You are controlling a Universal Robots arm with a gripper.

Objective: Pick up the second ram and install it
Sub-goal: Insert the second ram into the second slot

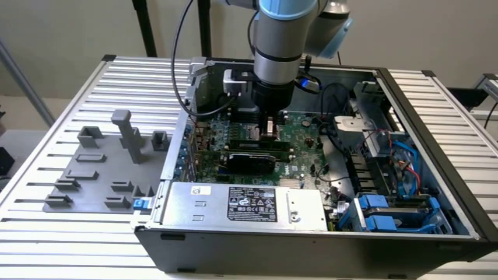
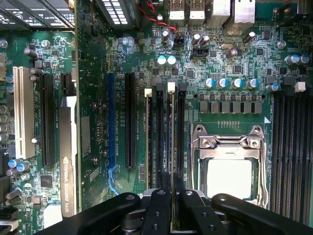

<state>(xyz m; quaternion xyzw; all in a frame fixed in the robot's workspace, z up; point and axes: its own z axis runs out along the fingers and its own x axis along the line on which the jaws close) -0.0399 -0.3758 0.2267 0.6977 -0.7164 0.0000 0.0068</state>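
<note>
progress: ram (image 2: 170,142) picked, now edge-on over a black slot (image 2: 160,142) beside the CPU socket (image 2: 229,161), looks partly seated, latching unclear | claw (image 2: 170,196) nearly closed, pinching ram near its middle | surface: motherboard (image 1: 300,143) in open PC case (image 1: 311,239) on slatted table (image 1: 70,233), grey holder tray (image 1: 93,175) on exterior view's left | room: plain wall

The gripper (image 2: 171,196) fingers are matt black plastic or coated metal; the second ram (image 2: 170,142) is a thin green circuit board seen edge-on. The motherboard (image 2: 234,63) is glossy green laminate; the CPU socket frame (image 2: 227,147) is bright metal; the table (image 1: 46,157) is ribbed matt aluminium.
</note>
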